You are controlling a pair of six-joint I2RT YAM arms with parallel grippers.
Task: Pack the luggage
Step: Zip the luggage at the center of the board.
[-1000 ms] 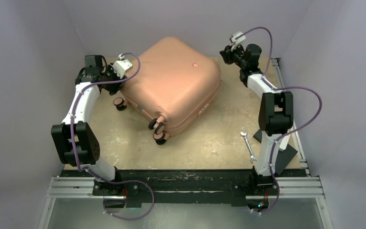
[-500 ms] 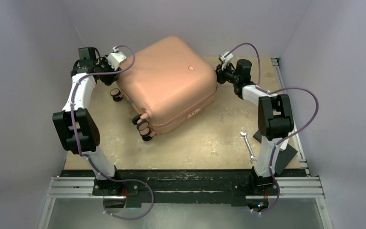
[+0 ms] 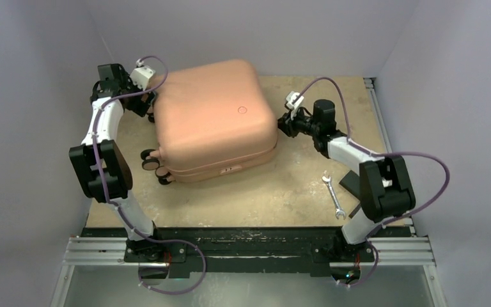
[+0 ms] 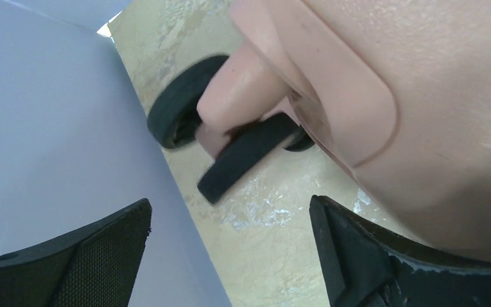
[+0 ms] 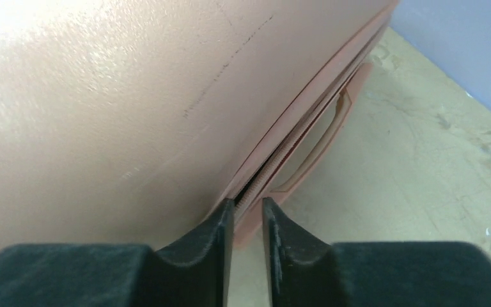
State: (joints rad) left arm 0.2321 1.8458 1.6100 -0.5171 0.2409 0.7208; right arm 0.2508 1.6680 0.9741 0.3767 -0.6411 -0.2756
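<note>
The luggage is a large salmon-pink hard-shell suitcase lying flat and closed on the table, its dark wheels at the near left. My left gripper sits at its far-left corner with its jaws wide open and nothing between them. The left wrist view shows a wheel and the pink shell just ahead. My right gripper is at the suitcase's right side. Its jaws stand a narrow gap apart, with the tips against the zipper seam beside the side handle.
A silver wrench lies on the table at the near right, next to a flat black pad partly under the right arm. Grey walls close in the left, far and right sides. The left gripper is close to the left wall.
The suitcase has slid left and turned, its wheels now at the near left. The left gripper opened wide. The right arm swung nearer and left, staying at the suitcase's right edge.
</note>
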